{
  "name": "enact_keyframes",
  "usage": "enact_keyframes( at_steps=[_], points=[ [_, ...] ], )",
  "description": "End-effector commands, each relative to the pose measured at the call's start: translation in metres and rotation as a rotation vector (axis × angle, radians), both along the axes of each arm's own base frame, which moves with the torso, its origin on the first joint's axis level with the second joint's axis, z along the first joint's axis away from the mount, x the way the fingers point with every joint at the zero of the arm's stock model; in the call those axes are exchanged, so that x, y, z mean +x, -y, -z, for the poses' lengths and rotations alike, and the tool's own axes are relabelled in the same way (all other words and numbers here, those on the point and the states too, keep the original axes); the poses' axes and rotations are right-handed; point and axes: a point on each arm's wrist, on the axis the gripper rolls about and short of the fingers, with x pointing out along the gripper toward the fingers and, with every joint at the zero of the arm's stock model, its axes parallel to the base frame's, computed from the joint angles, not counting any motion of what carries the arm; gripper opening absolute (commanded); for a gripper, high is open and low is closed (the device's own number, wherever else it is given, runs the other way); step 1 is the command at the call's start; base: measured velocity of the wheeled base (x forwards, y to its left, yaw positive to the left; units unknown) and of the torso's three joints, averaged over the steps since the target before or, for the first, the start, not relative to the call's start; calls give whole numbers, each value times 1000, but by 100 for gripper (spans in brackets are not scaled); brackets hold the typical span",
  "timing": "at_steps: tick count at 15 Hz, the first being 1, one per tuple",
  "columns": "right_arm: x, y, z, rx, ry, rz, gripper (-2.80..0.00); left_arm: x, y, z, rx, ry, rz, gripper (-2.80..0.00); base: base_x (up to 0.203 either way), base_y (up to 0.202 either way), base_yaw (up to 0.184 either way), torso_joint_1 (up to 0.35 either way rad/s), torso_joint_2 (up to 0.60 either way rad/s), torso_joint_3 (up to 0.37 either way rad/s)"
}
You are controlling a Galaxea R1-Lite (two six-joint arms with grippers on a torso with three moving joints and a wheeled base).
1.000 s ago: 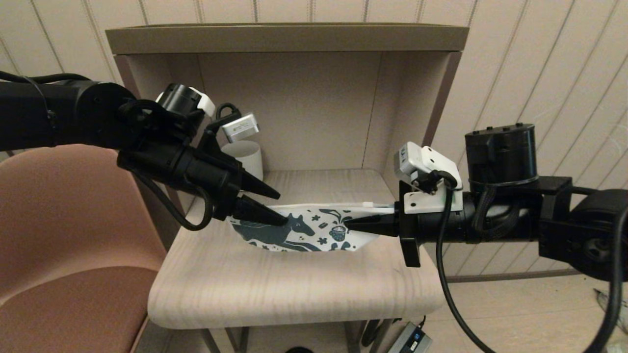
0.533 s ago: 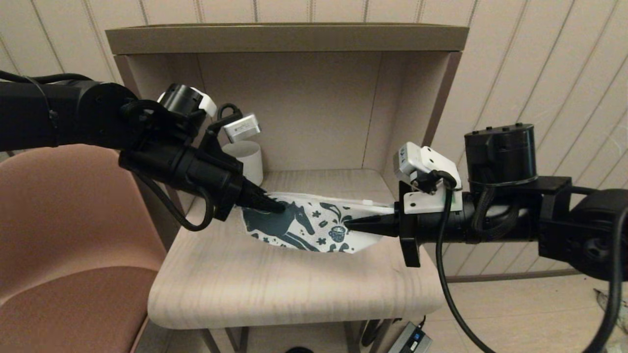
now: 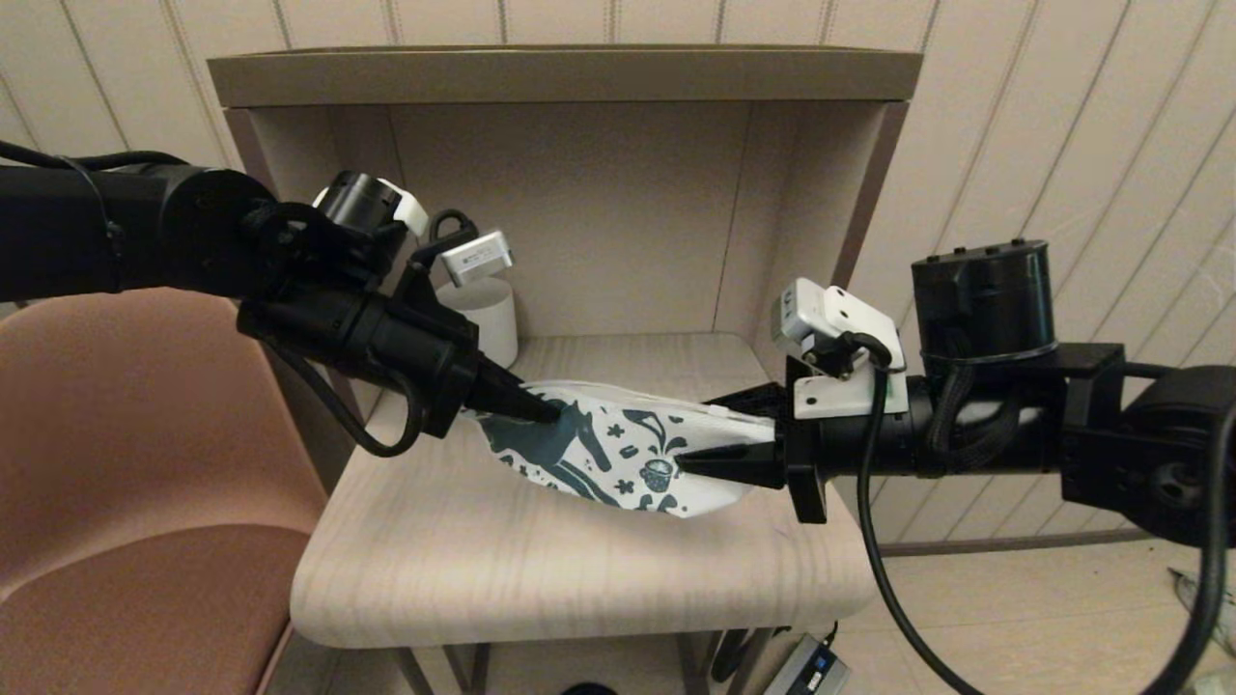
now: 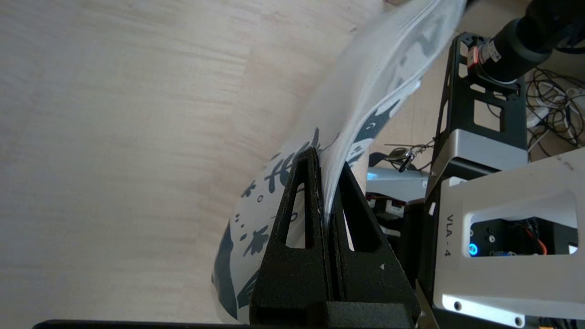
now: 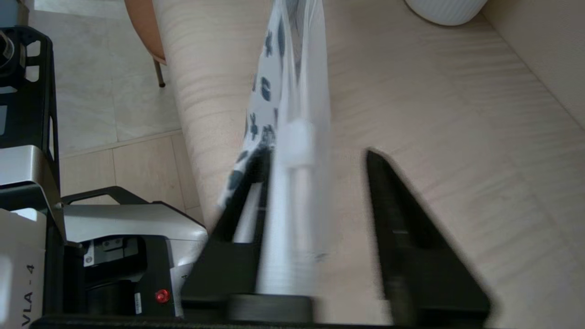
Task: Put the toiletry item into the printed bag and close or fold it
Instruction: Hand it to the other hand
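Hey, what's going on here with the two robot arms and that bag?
The robot is handling the printed bag on the small wooden table in front of a shelf. The left gripper is shut on the bag's left end, pinching the fabric and holding that end up off the table. The right gripper is at the bag's other end with its fingers open, straddling the zipper edge. A white mug stands at the back left. No toiletry item is visible.

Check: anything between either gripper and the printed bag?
Nothing visible. The left gripper is shut on the printed bag at its left end; the right gripper is open, fingers straddling its right end. The mug stands behind.
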Motion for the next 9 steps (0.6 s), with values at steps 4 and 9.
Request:
enact_keyframes(
  at_steps=[4,9],
  points=[
    [12,15,-7,15,24,48,-280,1,-13,-7,-57,-2,6,-280,0,0,0,0,0,0],
    [19,17,-5,12,15,62,-280,7,-50,-17,-169,-14,-17,-280,0,0,0,0,0,0]
  ],
)
